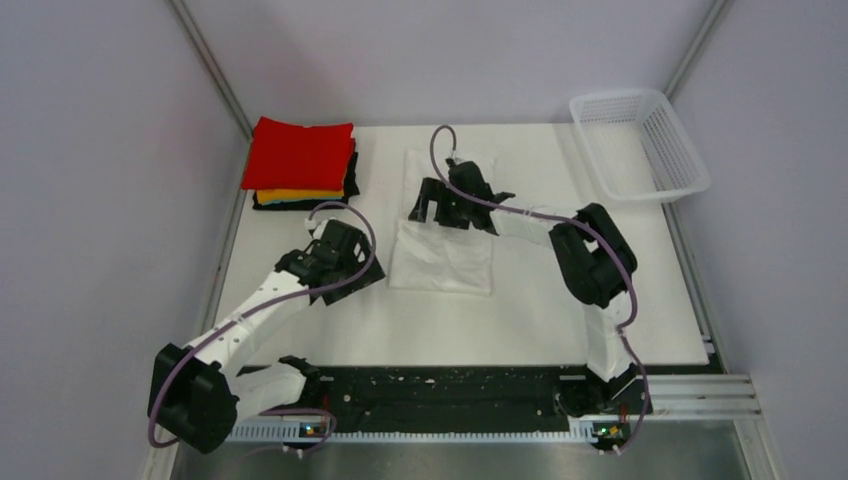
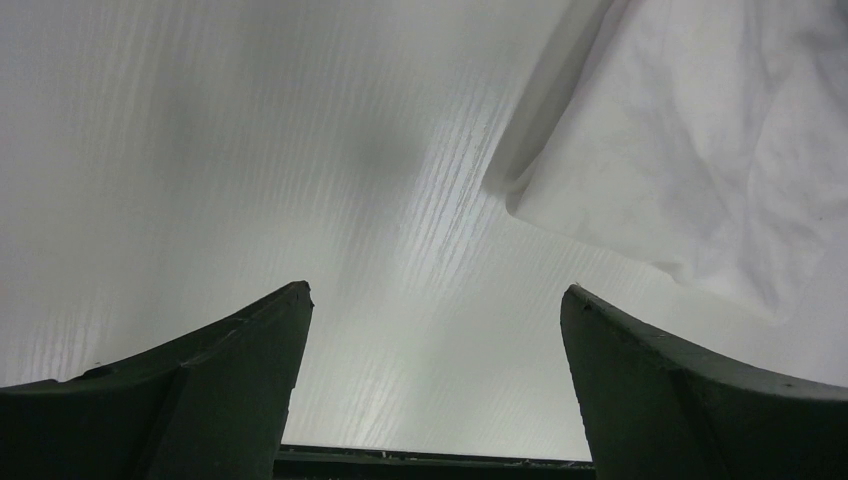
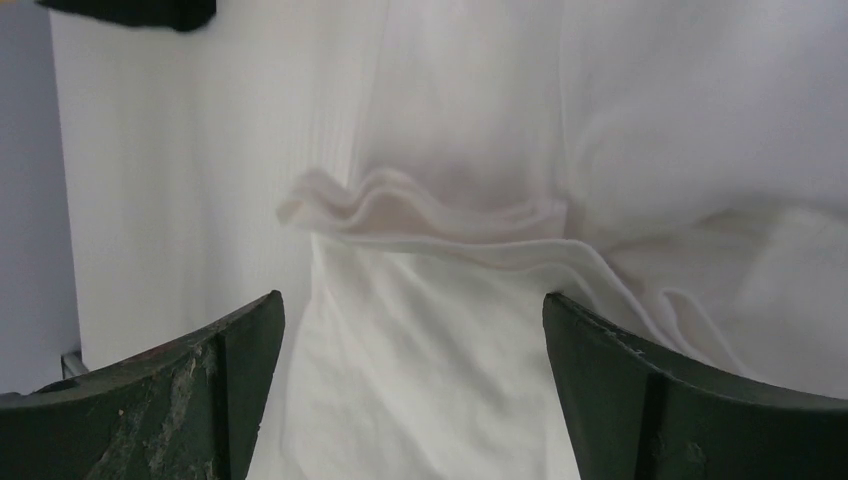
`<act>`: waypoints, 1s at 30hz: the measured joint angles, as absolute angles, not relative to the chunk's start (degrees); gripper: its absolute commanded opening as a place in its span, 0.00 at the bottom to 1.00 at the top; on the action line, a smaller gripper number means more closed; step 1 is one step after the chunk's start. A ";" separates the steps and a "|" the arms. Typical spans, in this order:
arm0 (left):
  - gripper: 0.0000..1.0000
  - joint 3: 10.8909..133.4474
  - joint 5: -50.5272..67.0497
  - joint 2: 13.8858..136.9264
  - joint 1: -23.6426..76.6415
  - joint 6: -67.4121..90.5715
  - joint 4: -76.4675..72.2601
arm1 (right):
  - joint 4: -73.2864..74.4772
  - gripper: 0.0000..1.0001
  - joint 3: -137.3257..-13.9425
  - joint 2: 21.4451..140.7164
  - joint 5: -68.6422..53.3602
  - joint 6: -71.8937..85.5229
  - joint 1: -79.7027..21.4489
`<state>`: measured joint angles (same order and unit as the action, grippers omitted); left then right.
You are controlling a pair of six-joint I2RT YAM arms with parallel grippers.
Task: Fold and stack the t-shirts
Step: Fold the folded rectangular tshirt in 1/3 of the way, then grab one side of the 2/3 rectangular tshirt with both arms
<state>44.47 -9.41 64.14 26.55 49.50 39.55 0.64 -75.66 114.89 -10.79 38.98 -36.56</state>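
A thin white t-shirt [image 1: 445,255] lies partly folded in the middle of the table. A stack with a red t-shirt [image 1: 300,153] on top, orange-yellow and black below, sits at the far left. My left gripper [image 1: 358,268] is open and empty, just left of the white shirt's near left edge; the shirt's corner [image 2: 700,150] shows at the upper right of its wrist view. My right gripper [image 1: 428,205] is open above the white shirt's upper part; a folded cloth edge [image 3: 430,215] lies ahead of its fingers.
A white plastic mesh basket [image 1: 640,143] stands at the far right corner. Grey walls close in the table's left, right and back. The arm bases and a black rail run along the near edge [image 1: 450,385].
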 measured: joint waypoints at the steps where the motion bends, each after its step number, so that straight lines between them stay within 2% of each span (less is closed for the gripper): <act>1: 0.99 44.16 -9.37 63.83 26.55 49.74 39.72 | 0.45 0.99 -77.84 116.11 -9.87 38.85 -36.12; 5: 0.99 43.68 -8.91 63.48 26.55 50.28 39.86 | 0.91 0.99 -84.93 119.83 -7.81 37.95 -33.36; 9: 0.99 43.46 -8.27 63.59 26.55 50.46 39.46 | 3.36 0.99 -86.98 120.49 -7.03 35.88 -30.81; 12: 0.98 43.44 -7.38 64.62 26.55 50.15 38.00 | 5.41 0.99 -84.97 118.06 -6.22 33.95 -29.95; 15: 0.93 43.44 -6.39 67.37 26.52 49.56 35.33 | 8.32 0.99 -78.00 109.95 -4.38 32.73 -30.11; 23: 0.69 43.46 -2.44 77.36 26.50 47.83 27.53 | 13.67 0.99 -57.84 81.78 0.19 34.39 -30.20; 30: 0.48 43.44 1.72 82.28 26.50 46.44 22.68 | 19.29 0.96 -45.08 73.91 -1.08 38.76 -30.20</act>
